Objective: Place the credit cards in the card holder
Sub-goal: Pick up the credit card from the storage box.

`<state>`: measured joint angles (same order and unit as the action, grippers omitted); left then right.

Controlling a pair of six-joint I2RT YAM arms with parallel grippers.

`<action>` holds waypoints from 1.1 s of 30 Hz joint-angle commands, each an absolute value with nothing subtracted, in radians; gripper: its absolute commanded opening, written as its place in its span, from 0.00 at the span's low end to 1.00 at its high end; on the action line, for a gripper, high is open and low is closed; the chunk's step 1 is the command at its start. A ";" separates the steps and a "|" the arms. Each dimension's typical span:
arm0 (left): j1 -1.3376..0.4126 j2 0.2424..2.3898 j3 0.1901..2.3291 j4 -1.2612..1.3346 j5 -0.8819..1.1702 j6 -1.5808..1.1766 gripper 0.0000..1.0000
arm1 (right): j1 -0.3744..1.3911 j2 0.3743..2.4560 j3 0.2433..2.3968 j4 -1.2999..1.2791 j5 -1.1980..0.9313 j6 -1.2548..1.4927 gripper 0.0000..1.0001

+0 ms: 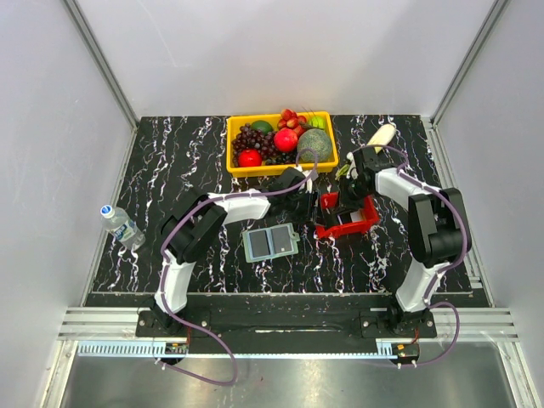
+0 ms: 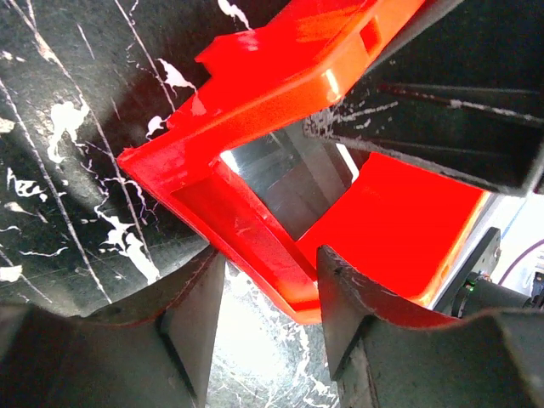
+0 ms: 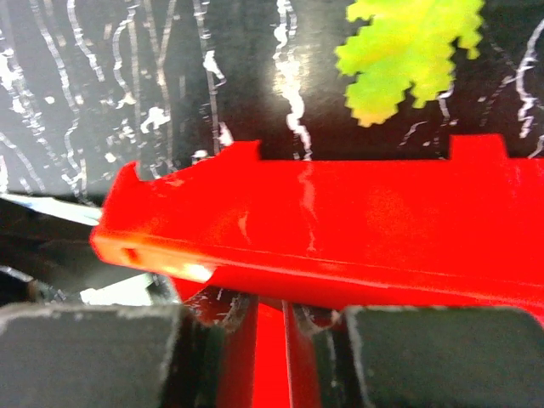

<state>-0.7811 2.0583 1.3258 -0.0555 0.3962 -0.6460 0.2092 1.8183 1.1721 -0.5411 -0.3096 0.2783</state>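
Note:
The grey-green card holder point(image 1: 270, 242) lies open and flat on the black marbled table, in front of my left arm. A red plastic basket point(image 1: 348, 217) sits tilted between my two grippers. My right gripper point(image 1: 350, 191) is shut on a thin wall of the red basket point(image 3: 340, 229), its fingers point(image 3: 212, 331) pressed on either side. My left gripper point(image 1: 313, 204) is open, with a corner of the red basket's rim point(image 2: 280, 255) between its fingers point(image 2: 348, 297). A shiny grey flat surface point(image 2: 285, 183) shows inside the basket; I cannot tell whether it is a card. No credit card shows clearly.
A yellow basket point(image 1: 238, 161) full of toy fruit stands at the back centre. A pale toy vegetable lies at the back right, its green leaves just beyond the red basket. A water bottle point(image 1: 121, 223) lies at the table's left edge.

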 commanded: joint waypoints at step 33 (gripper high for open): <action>-0.808 1.944 1.177 0.143 0.434 -0.755 0.54 | 0.261 1.755 1.083 -0.443 -0.311 0.391 0.43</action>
